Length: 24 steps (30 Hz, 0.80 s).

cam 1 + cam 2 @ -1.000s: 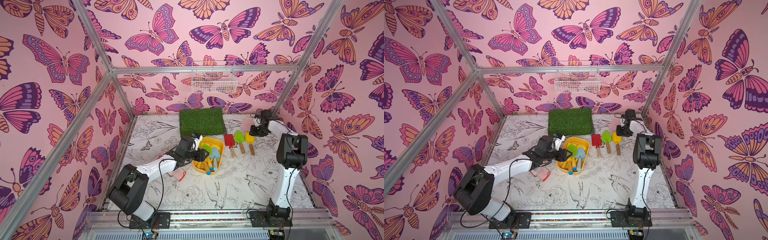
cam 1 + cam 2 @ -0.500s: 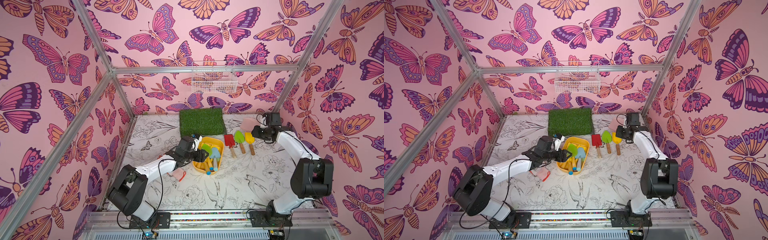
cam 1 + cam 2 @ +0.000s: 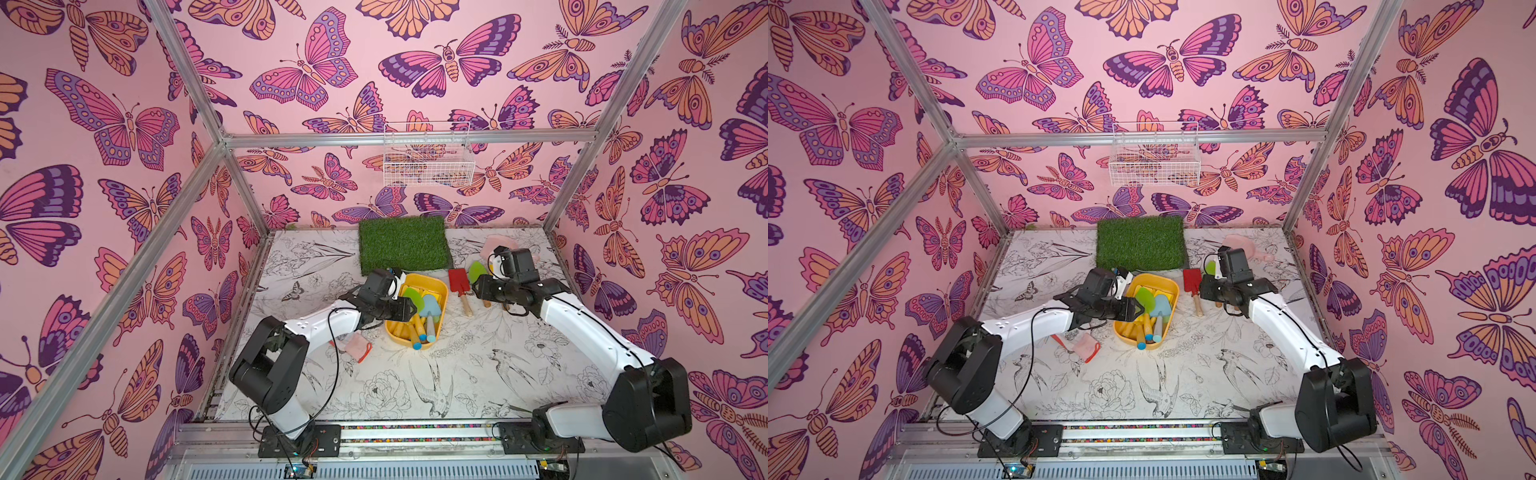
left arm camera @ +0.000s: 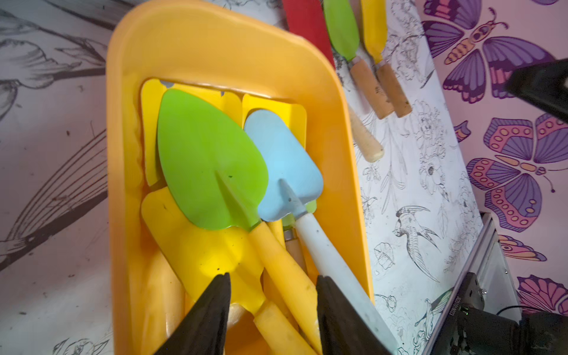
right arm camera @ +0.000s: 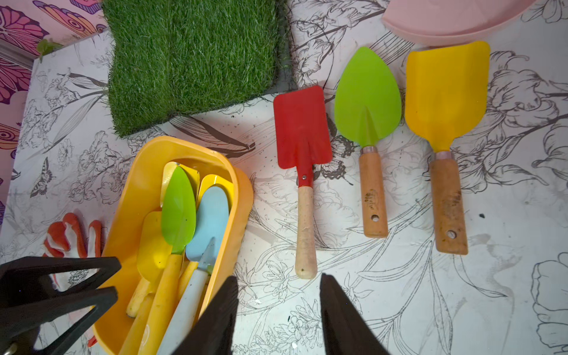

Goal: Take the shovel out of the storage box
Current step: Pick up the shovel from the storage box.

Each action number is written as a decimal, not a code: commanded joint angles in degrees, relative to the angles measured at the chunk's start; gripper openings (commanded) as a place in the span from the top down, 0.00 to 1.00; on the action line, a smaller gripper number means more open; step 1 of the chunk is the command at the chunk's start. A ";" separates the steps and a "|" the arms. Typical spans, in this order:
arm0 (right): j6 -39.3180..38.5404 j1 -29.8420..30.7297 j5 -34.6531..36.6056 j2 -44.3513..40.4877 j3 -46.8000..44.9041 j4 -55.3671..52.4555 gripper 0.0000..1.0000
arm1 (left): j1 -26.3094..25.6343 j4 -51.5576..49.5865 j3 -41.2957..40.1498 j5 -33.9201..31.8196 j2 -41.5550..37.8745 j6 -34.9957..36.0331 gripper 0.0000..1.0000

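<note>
left fingers [image 4: 209, 319]: parted narrowly astride the yellow handle of the green shovel [image 4: 209, 159], not clamped
right fingers [image 5: 215, 319]: parted, empty, above the worktop [image 5: 399, 292]
green shovel: lying in the storage box [image 4: 215, 46], blue shovel [image 4: 282, 163] at its 3 o'clock
storage box: at 6 o'clock of the grass mat [image 3: 403, 243]

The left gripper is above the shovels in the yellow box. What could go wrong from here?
The fingers of the left gripper straddle two yellow handles, of the green shovel and the yellow shovel; both may get pinched.
The blue shovel lies against the green one and could be dragged along.
Nothing holds the box; the right gripper hovers open, apart from it, so it may slide.
</note>
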 commanded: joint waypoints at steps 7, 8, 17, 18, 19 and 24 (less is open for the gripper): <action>-0.38 3.01 2.66 -2.96 -2.24 -1.43 0.52 | -0.02 -7.29 5.82 -2.33 5.69 -1.52 0.52; -0.64 3.32 2.96 -2.96 -2.25 -1.68 0.52 | -0.32 -7.39 6.28 -2.19 6.12 -1.79 0.52; -1.77 4.30 3.17 -5.38 -4.66 -1.48 0.49 | -3.42 -14.76 13.57 -4.78 10.29 -2.71 0.51; -1.70 4.23 3.16 -6.07 -5.24 -1.03 0.49 | -3.79 -15.52 14.14 -5.11 10.90 -2.84 0.51; -1.60 4.28 3.16 -6.76 -5.78 -0.74 0.49 | -4.10 -16.29 14.77 -5.45 11.47 -3.03 0.51; -1.89 4.29 3.04 -8.88 -6.03 -1.49 0.49 | -5.11 -20.50 16.60 -6.89 13.82 -4.42 0.53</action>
